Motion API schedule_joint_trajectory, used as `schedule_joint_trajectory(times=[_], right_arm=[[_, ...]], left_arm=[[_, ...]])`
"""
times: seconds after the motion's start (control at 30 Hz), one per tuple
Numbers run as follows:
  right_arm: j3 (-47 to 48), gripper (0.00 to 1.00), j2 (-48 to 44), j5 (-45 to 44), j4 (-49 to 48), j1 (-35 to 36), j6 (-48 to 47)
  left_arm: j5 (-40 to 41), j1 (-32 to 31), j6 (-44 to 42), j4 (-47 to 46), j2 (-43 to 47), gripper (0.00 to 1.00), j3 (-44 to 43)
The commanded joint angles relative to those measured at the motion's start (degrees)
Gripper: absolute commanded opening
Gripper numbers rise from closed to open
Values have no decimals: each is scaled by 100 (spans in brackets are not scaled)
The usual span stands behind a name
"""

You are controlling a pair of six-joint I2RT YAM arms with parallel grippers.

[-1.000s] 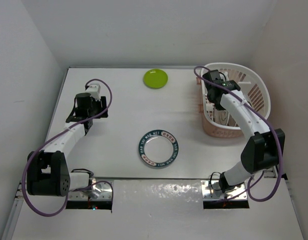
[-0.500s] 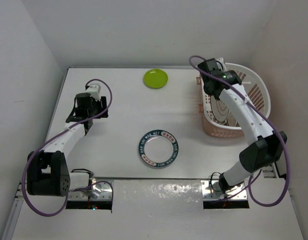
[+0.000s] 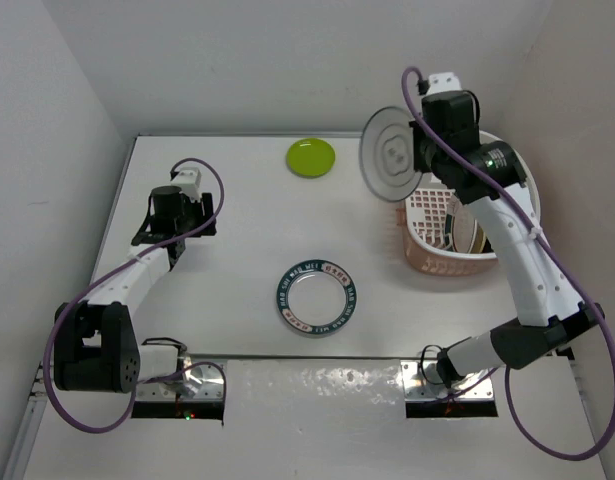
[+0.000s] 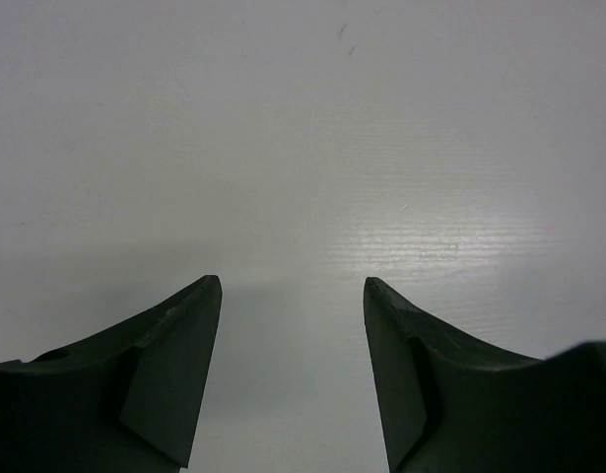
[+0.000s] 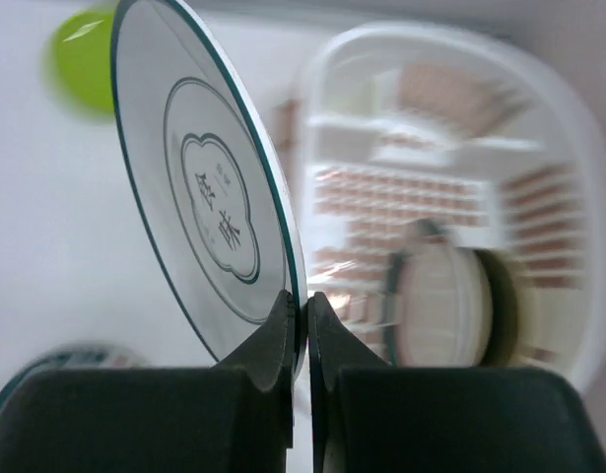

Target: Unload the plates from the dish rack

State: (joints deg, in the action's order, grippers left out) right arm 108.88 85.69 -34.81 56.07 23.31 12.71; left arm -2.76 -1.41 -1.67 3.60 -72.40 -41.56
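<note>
My right gripper (image 3: 419,160) is shut on the edge of the white plate with a dark rim and centre motif (image 3: 390,153). It holds the plate upright in the air above the left end of the white dish rack (image 3: 515,178). In the right wrist view the fingers (image 5: 304,305) pinch the plate's rim (image 5: 199,197). A tan-brown plate (image 5: 445,305) stands in the rack (image 5: 578,177). The lime-green plate (image 3: 311,156) lies at the back of the table. The plate with the green-red rim (image 3: 319,297) lies flat mid-table. My left gripper (image 3: 173,228) is open and empty over bare table (image 4: 293,296).
White walls close in the table at the back and on both sides. The rack sits on its salmon-pink base (image 3: 437,262) against the right wall. The arm bases and their metal mounts (image 3: 187,385) line the near edge.
My right gripper has lifted the motif plate up out of the rack and swung it left. The left arm has not moved.
</note>
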Motion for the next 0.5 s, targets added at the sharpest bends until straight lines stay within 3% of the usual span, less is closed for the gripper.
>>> schedule_joint_trajectory(times=[0.0, 0.07, 0.2, 0.33, 0.47], right_arm=[[-1148, 0, -132, 3383, -1229, 77, 232], [-1623, 0, 35, 4354, -1283, 130, 153], [-2352, 0, 281, 5464, -1511, 340, 21], [-3309, 0, 387, 5984, -2073, 420, 117], [-3636, 0, 571, 6485, -2258, 429, 109]], left_arm=[[-66, -44, -9, -210, 7, 57, -71], [-40, -44, 0, -184, 24, 57, -80], [-31, -44, -8, -157, 42, 57, -36], [-75, -44, 0, -228, 33, 58, -10], [-66, -44, 0, -219, 51, 57, -10]])
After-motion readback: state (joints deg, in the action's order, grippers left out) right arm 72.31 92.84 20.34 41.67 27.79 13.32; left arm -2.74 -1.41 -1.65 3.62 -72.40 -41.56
